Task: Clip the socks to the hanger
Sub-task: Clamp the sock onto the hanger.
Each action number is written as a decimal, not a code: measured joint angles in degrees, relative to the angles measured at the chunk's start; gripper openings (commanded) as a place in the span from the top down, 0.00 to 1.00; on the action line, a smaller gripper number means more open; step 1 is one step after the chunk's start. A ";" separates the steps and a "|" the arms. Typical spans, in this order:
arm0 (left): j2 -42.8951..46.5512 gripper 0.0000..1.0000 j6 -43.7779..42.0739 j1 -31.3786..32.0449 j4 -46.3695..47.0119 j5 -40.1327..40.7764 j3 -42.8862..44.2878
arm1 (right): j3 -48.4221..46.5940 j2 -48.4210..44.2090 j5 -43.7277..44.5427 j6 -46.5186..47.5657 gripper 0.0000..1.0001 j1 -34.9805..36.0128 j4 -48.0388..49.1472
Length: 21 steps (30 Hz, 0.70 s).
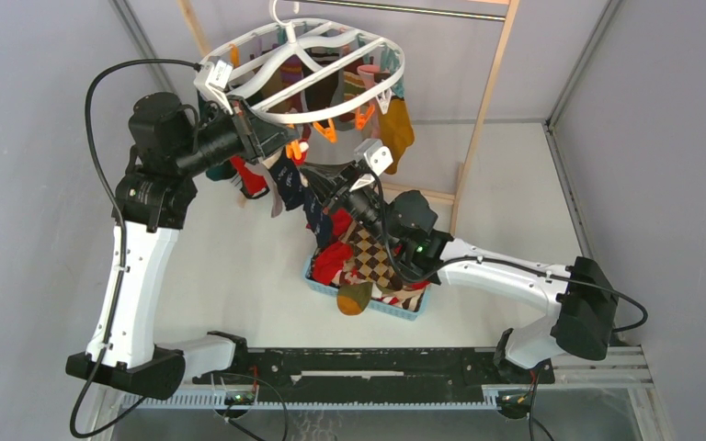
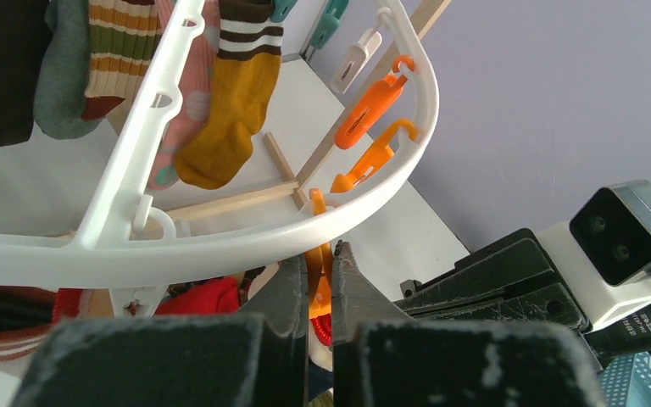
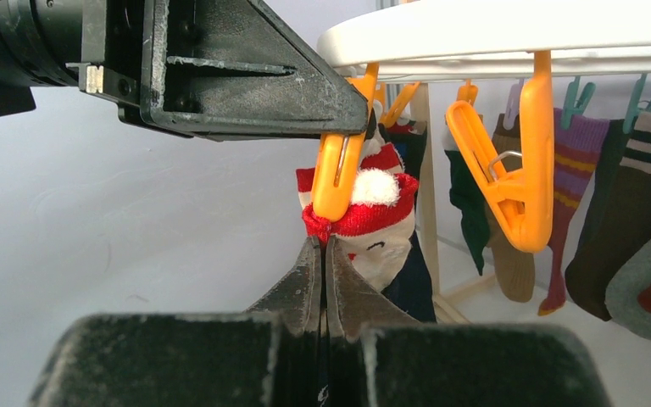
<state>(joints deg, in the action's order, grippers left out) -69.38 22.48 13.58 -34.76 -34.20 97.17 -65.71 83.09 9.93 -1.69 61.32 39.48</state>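
The left pincer (image 2: 323, 259) is shut tight on the upper end of an orange clip (image 3: 337, 174), which hangs from the near rim of the hanger (image 2: 220, 246). The right pincer (image 3: 322, 246) is drawn in to a hairline gap, with its tips set at 6 o'clock of that clip's lower end. Whether any fabric is nipped between them cannot be told. A red-and-white sock (image 3: 364, 216) is seen just behind the tips, towards 2 o'clock.

In the top view the hanger is hung at 12 o'clock, and both pincers are met beneath its 6 o'clock rim. A mustard sock (image 1: 397, 129) is clipped at the ring's 3 o'clock side, among other hung socks. At 6 o'clock of the pincers a blue basket (image 1: 403, 311) is set on the worktop (image 1: 230, 266), and an argyle sock (image 1: 374, 257) is heaped in it with others.
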 measured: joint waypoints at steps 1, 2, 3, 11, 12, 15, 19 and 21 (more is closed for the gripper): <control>0.07 1.00 0.00 0.00 0.07 0.02 -0.13 | -0.15 0.13 -0.04 -0.09 1.00 0.00 0.00; 0.11 1.00 0.02 0.00 0.20 0.02 -0.31 | -0.31 0.22 -0.07 -0.13 1.00 0.00 0.02; 0.15 1.00 0.00 0.00 0.31 0.02 -0.48 | -0.46 0.33 -0.13 -0.17 1.00 0.00 0.09; 0.22 1.00 0.00 0.00 0.87 0.02 -0.74 | -0.48 0.33 0.09 -0.20 1.00 0.00 0.59; 0.24 1.00 0.00 0.00 0.87 0.04 -0.74 | -0.48 0.33 0.09 -0.24 1.00 0.00 0.61; 0.31 1.00 0.00 0.00 0.90 0.13 -0.74 | -0.48 0.28 0.09 -0.68 1.00 0.00 0.68; 0.44 1.00 0.00 0.00 1.16 0.37 -0.74 | -0.48 0.15 -0.20 -2.47 1.00 -0.26 1.01; 0.57 1.00 0.00 0.00 1.27 0.59 -0.79 | -0.48 0.13 -0.42 -3.85 1.00 -0.52 1.05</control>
<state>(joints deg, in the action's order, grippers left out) -68.82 22.48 13.58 -33.50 -33.61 96.38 -66.19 83.22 9.52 -5.54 60.80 40.53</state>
